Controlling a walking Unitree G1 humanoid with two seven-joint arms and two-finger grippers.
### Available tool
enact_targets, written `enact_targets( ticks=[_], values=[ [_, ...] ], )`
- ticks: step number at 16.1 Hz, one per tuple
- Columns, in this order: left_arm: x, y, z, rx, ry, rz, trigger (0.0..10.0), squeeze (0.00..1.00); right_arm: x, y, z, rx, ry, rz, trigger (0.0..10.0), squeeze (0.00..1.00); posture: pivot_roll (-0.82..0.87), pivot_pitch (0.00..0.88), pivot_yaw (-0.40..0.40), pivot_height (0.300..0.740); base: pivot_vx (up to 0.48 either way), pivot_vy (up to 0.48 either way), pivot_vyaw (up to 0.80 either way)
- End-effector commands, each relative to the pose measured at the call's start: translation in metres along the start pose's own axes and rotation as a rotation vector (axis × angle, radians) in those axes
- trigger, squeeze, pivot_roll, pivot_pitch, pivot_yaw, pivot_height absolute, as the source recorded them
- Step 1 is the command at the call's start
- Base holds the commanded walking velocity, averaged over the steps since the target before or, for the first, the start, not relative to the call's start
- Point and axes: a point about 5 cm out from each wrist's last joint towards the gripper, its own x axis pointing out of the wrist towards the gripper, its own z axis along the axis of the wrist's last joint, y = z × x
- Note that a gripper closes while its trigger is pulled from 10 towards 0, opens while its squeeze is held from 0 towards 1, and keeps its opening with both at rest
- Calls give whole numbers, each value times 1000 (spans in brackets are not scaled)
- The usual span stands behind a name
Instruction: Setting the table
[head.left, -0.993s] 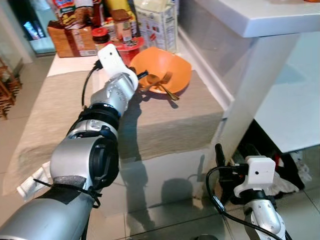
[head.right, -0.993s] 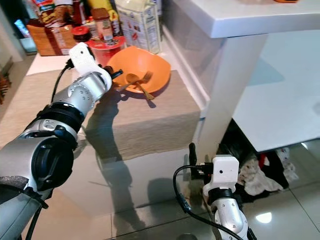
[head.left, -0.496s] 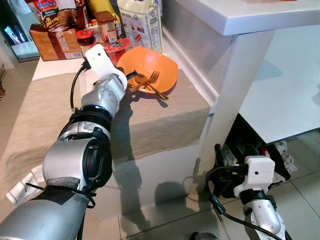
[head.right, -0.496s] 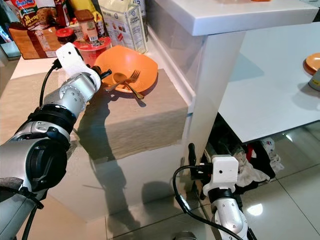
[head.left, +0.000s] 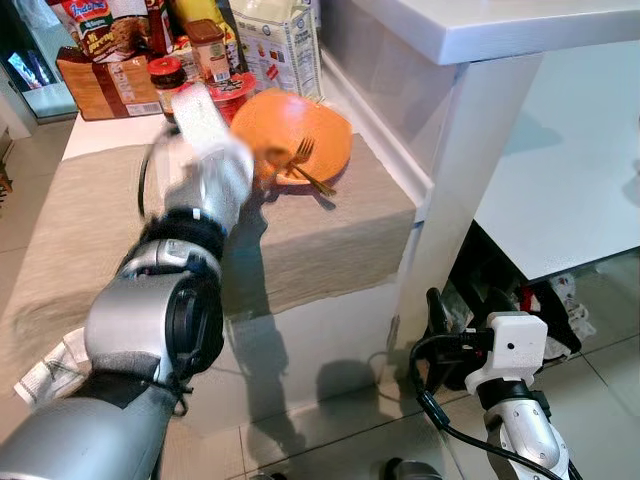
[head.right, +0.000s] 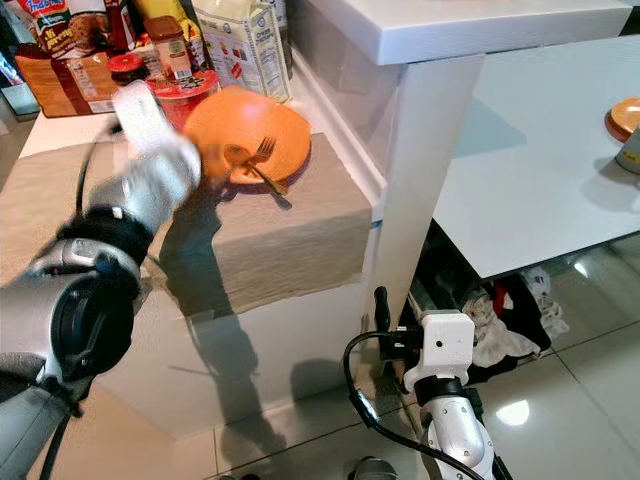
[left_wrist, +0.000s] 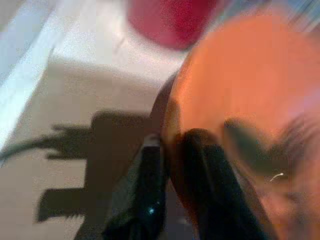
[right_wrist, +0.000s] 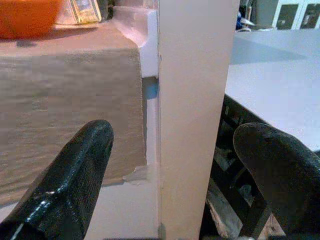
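Beige-clothed bench (head.left: 300, 240) carries the orange plastic bowl (head.left: 310, 135) with fork (head.left: 308, 165); left claw (left_wrist: 172, 165) straddles its near rim, right claw (right_wrist: 175, 165) hangs wide, far lower.

One orange bowl (head.left: 305, 130), one fork (head.left: 308, 168), two hands (left_wrist: 172, 165).

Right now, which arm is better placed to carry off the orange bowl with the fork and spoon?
Left. The left gripper already straddles the orange bowl rim; the right gripper hangs open, low beside the white post.
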Motion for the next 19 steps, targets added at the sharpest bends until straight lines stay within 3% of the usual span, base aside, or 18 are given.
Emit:
enact_targets(
  ticks=[1,5,9,10,11,17,19],
  values=[
    [3,13,-27,47,121,74,10000,1000,1,2,2,-4,0,10,10000,0,-169,25,76,740,0,0,0],
    [3,15,-25,27,117,90,10000,1000,0,2,1,-3,3,12,10000,0,-168,26,79,740,0,0,0],
    [2,7,-13,35,72,65,10000,1000,0,2,1,-4,6,16,10000,0,-167,25,76,740,0,0,0],
    [1,1,-8,54,44,36,10000,906,0,2,1,-3,7,17,10000,0,-167,25,76,740,0,0,0],
    [0,-2,-7,57,36,22,10000,0,1,2,1,-3,7,18,10000,0,-165,27,76,740,0,0,0],
    [0,-2,-4,105,-3,19,10000,0,0,3,1,-2,8,15,10000,0,-169,30,78,740,0,0,0],
    [-1,-9,1,244,-88,-28,10000,0,0,3,1,-3,9,16,10000,0,-169,28,77,740,0,0,0]
  ],
)
